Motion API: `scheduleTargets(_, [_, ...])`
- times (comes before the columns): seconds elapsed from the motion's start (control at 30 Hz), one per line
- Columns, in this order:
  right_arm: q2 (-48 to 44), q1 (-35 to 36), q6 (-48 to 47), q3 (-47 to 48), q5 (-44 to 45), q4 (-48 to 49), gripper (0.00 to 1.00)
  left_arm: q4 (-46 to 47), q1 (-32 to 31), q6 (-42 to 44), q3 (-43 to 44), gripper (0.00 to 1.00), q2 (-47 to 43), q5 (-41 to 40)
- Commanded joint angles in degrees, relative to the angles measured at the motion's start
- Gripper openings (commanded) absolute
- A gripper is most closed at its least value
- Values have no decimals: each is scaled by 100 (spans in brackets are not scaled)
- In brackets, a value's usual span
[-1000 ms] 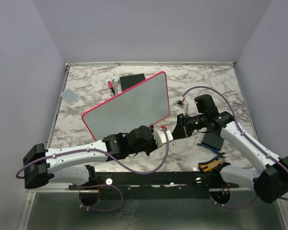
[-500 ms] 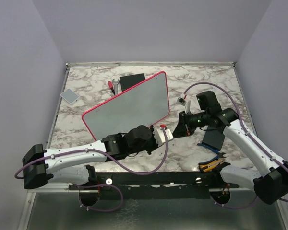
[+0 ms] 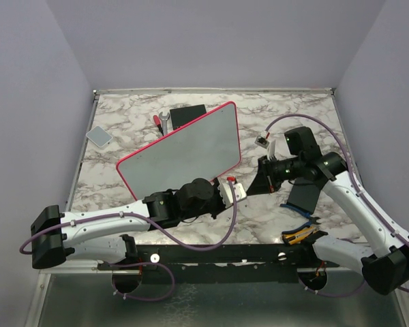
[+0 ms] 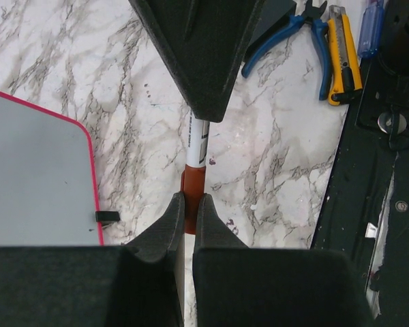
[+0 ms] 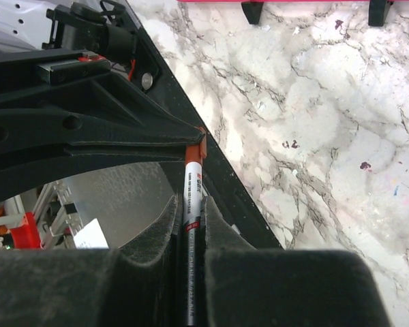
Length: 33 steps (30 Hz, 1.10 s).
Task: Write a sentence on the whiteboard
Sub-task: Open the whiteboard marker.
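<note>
Nearest me, a black metal rail (image 4: 378,170) runs along the table's near edge. Just past it on the right of the white-and-grey marbled tabletop (image 3: 293,112) lie blue-handled pliers (image 4: 283,37) and a yellow-and-black utility knife (image 4: 344,54), side by side; a blue-handled tool (image 4: 370,27) sits next to them, type unclear. A dark grey flat pad (image 3: 302,197) lies under my right forearm. Mid-table, my two grippers meet tip to tip over a white-barrelled marker with an orange-red cap (image 4: 196,143). My left gripper (image 4: 189,199) is clamped on the cap end, fingers pressed tight on both sides. My right gripper (image 5: 190,202) is clenched on the barrel end, jaws pinching the marker between them. The marker spans the short gap between the two grippers, held above the marble and not touching it. Just beyond the marker is the near right corner of the large rectangular whiteboard with a glossy pale grey face and thin pink-red frame (image 3: 180,153). It sits on small black feet (image 4: 108,216) and lies diagonally across the middle of the table, its long side running from near-left to far-right; flat or propped, can't tell. Beyond its far edge are a flat black rectangular box (image 3: 188,114), partly hidden by the frame, and a silver wrench and a red-handled tool (image 3: 159,121) beside it. A small light grey square pad (image 3: 99,135) lies well apart at far left.
</note>
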Motion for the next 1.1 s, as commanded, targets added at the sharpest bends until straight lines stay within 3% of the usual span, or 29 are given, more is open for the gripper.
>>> scheduleTargets(0.0, [-326,-68,-12,522,-588,-115,0,-1230,-34,-2,-297,0,114,-317])
scheduleTargets(1.07, [-788,-78,-239,962,-60,-611,0,-1081,-103,264,-572,0,-158,-611])
